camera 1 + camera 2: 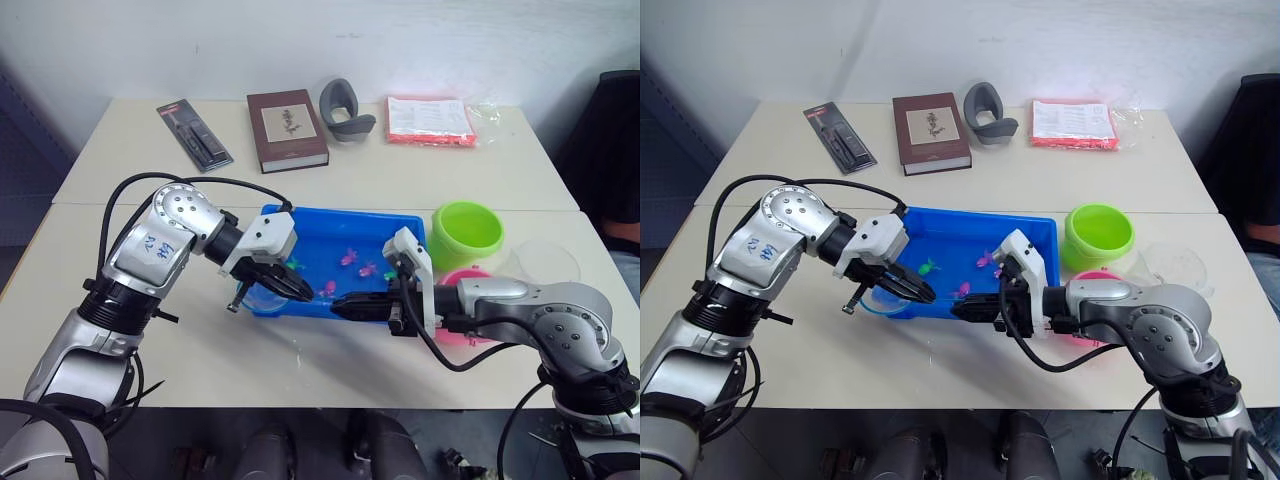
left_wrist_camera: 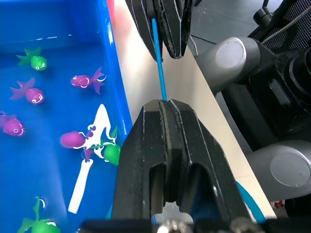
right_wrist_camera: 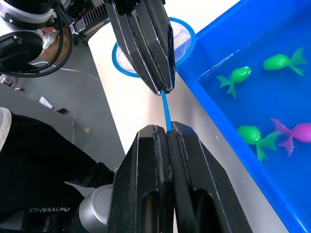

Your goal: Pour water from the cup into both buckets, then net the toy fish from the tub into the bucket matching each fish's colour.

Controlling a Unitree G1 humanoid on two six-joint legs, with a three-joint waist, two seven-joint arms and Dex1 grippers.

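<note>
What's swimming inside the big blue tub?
Inside the tub are little pink toy fish and green toy fish in shallow water. The left gripper and right gripper cover its front edge.

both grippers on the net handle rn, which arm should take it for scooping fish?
Probably right. The right gripper pinches the net handle at its free end; the left gripper clamps beside the hoop, near the tub.

Pale table [image 1: 150, 350], blue tub [image 1: 330, 225], 2 buckets [image 1: 467, 233], cup [image 1: 545, 262], book [image 1: 287, 129]
</note>
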